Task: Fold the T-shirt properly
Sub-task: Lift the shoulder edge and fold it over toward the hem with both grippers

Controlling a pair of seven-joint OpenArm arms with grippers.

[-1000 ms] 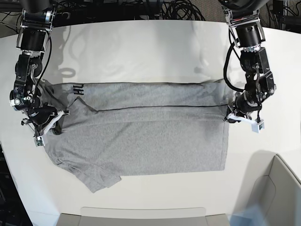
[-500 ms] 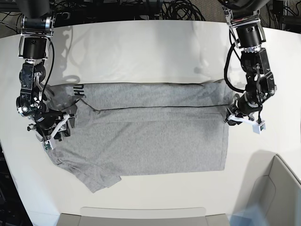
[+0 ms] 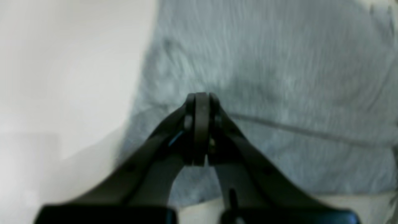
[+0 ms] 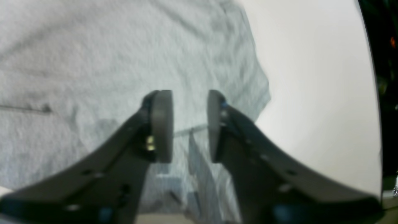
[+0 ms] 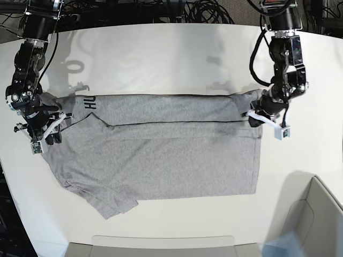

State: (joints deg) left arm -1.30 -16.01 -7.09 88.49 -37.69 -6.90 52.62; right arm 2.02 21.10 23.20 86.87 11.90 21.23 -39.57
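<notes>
Both arms have drawn back along the one T-shirt (image 5: 171,150) flat on the table (image 5: 161,59): left gripper (image 3: 201,102) pressed together over its hem, right gripper (image 4: 189,124) spread above its sleeve.

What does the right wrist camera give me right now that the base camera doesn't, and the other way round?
Only the right wrist view: the right gripper seen close, jaws parted with a fabric edge standing between them.

Only the base view: the whole T-shirt, its top strip folded over, black lettering near one end, and the left gripper at the opposite end.

Both: grey shirt cloth on the white table.
</notes>
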